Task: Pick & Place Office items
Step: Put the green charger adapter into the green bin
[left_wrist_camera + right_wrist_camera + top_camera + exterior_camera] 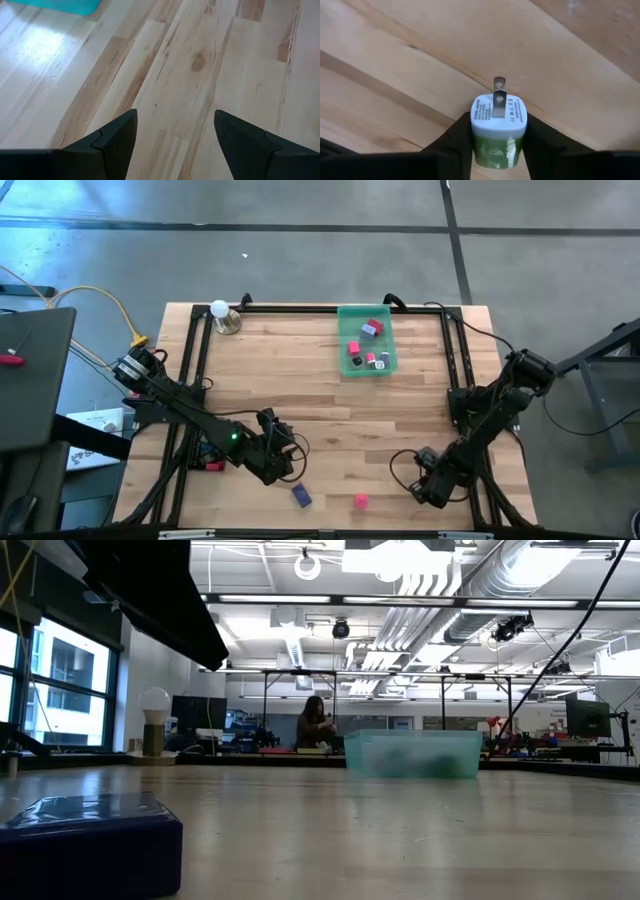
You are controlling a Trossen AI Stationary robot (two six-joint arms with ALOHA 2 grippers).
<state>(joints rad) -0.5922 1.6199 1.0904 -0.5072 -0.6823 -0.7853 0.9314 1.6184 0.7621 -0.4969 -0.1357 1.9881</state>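
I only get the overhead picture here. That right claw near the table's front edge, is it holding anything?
Observer: Yes. The right gripper is shut on a small green and white plug, prongs pointing away from the wrist.
Operator: And the left claw?
Observer: The left gripper is open with nothing between its fingers, only bare table ahead.
Operator: Is the purple block by it lying flat?
Observer: Yes, from table height the purple block rests flat on the wood.
Operator: Anyone nearby?
Observer: A person stands far behind the green tray.
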